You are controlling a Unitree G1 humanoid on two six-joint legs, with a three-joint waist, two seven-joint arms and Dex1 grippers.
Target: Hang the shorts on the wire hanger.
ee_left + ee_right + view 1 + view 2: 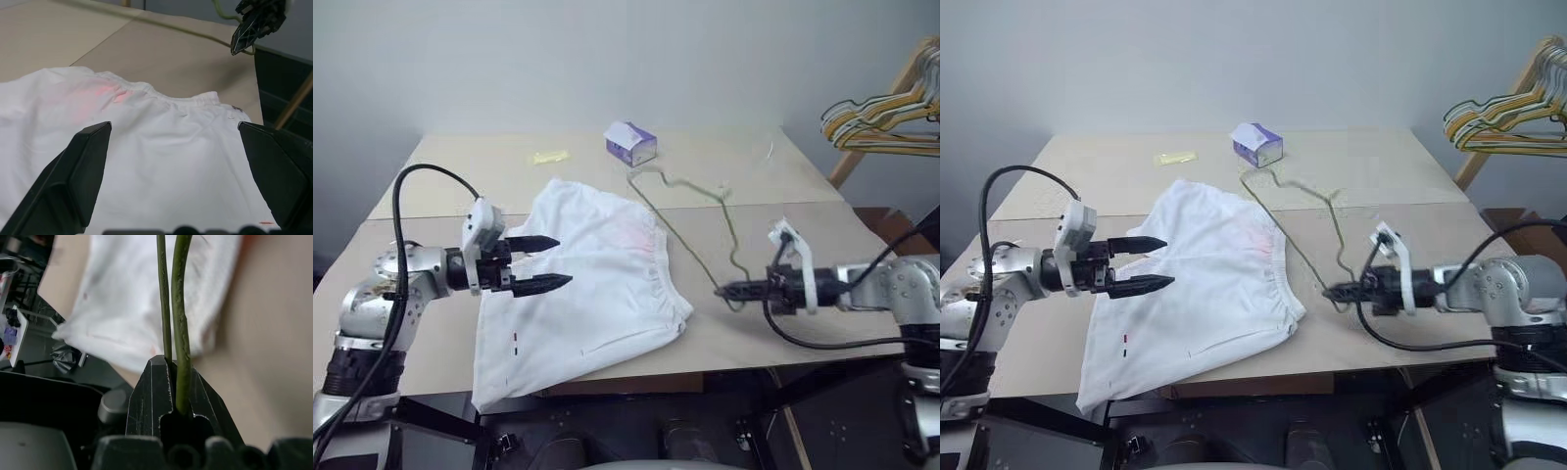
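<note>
The white shorts (592, 294) lie flat on the table, waistband toward the right, one leg hanging over the front edge. My left gripper (564, 260) hovers over their left part, open, nothing between its fingers (83, 171). The thin olive wire hanger (731, 227) stretches across the table just right of the waistband. My right gripper (720, 290) is shut on the wire hanger's near end; in the right wrist view two strands of wire (180, 308) run out from between the closed jaws. The left wrist view looks across the shorts (161, 161) to the right gripper (243, 41).
A small purple-white tissue box (631, 143) and a yellow scrap (550, 157) sit at the back of the tan table (822, 338). A bunch of yellow and coloured hangers (886, 113) hangs on a wooden rack at the far right. The table's front edge is close.
</note>
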